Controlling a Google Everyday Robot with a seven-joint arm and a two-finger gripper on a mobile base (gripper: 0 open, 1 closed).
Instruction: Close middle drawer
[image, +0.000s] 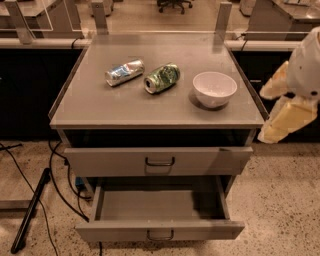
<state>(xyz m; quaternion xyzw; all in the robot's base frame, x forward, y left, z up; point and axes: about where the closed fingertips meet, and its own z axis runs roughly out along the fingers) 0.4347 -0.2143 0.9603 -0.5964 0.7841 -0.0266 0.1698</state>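
We see the cabinet (150, 107) filling most of the view, all of it to the left of the gripper (282, 107), which hangs in the air off the cabinet's right edge, about level with the front of the top and touching nothing. We cannot make out whether the gripper is parted or together, and nothing shows in its grasp. The middle drawer (200, 231) lies below the gripper and to its left, pulled far out toward us, so its low front panel is well forward of the cabinet body and its grey floor is bare. The top drawer (110, 161) sits just above it, also down and left of the gripper. It has a taller front and stands out only a little, leaving a dark gap under the cabinet top. On the top, the white bowl (215, 89) is the thing nearest the gripper, upright, just left of it and close to the right edge. Farther left lies the green can (161, 78) on its side, and farther still the silver can (124, 73), also on its side, close to the green one but apart from it. Each drawer front carries a dark loop handle at its middle, the top one (160, 161) larger than the middle one (160, 234). Far to the left, on the speckled floor, run a dark cable (55, 175) and a black rod (30, 212).
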